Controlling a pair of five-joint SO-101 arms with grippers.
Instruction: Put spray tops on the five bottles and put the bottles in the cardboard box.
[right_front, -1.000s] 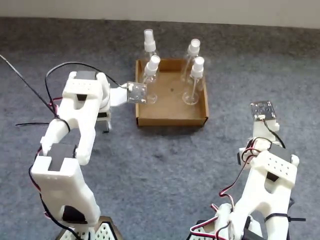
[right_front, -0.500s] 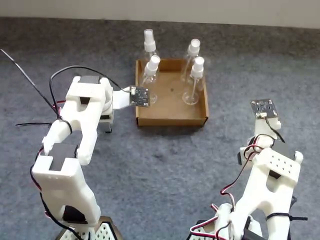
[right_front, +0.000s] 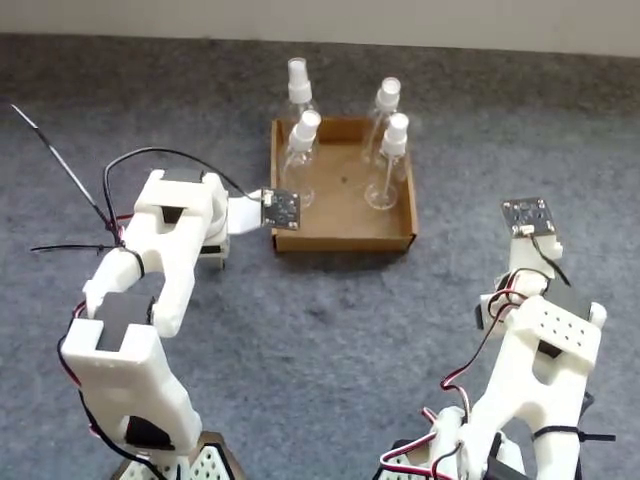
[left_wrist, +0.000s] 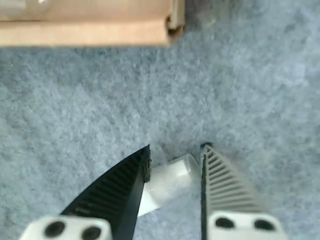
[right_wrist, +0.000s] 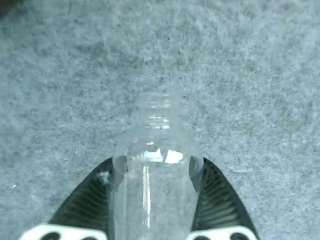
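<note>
While poised low over the grey carpet, closes the left gripper on a white spray top, between its dark and pale fingers. Looks from that wrist onto a corner of the cardboard box just ahead, apart from the fingertips.

Grips a clear bottle in the right gripper, closed against the bottle's shoulders, with the threaded neck bare (no top on this one) and pointing away from the wrist over carpet.

From the high view, places the left arm close beside the box on its left side. Places the right arm well apart from it, off the near right corner.

Shows four capped bottles at the box, all upright. Stands one inside by the left wall and one inside toward the right wall. Sets another near the far right corner and the last at the far wall. Cannot tell whether those two rear ones stand inside the box or just behind it.
</note>
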